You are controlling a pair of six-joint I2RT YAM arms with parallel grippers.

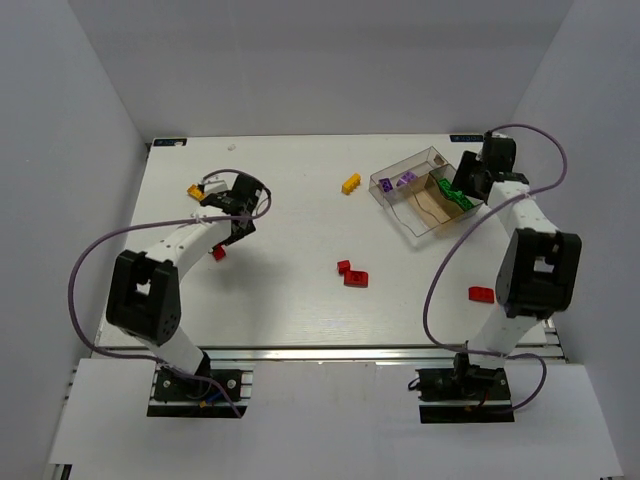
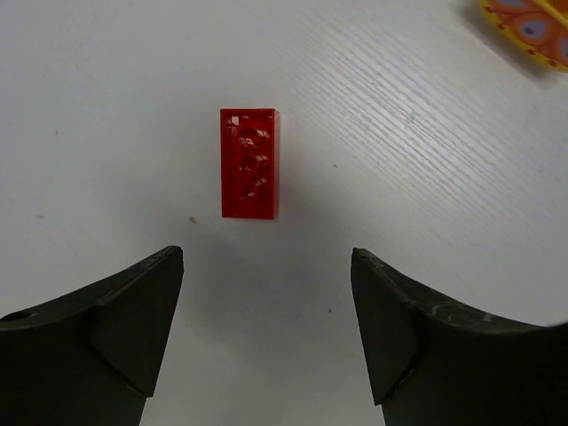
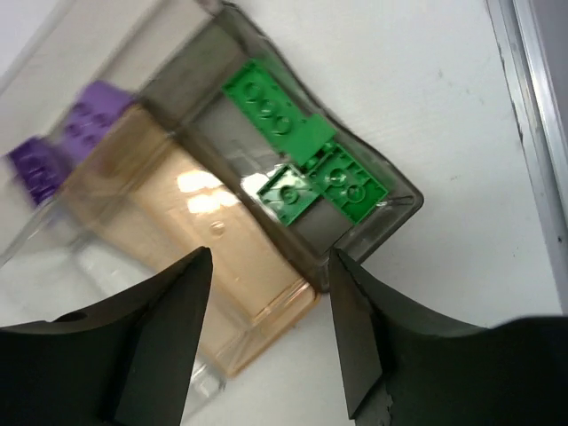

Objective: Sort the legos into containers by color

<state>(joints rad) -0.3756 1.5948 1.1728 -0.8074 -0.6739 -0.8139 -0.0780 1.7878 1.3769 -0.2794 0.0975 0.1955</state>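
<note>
My left gripper (image 1: 232, 234) is open and empty above the table. A red lego (image 2: 249, 163) lies flat just ahead of its fingertips; it also shows in the top view (image 1: 218, 253). My right gripper (image 1: 462, 193) is open and empty over the near right corner of the clear box (image 1: 418, 228). In the right wrist view the gripper (image 3: 271, 266) hovers over the tan middle compartment (image 3: 222, 240). Green legos (image 3: 306, 164) lie in the end compartment and purple legos (image 3: 67, 142) in the far one.
An orange lego (image 1: 195, 190) lies beyond the left gripper. A yellow lego (image 1: 351, 183) lies left of the box. Two red legos (image 1: 352, 274) lie mid-table and another red lego (image 1: 481, 293) sits beside the right arm. White walls surround the table.
</note>
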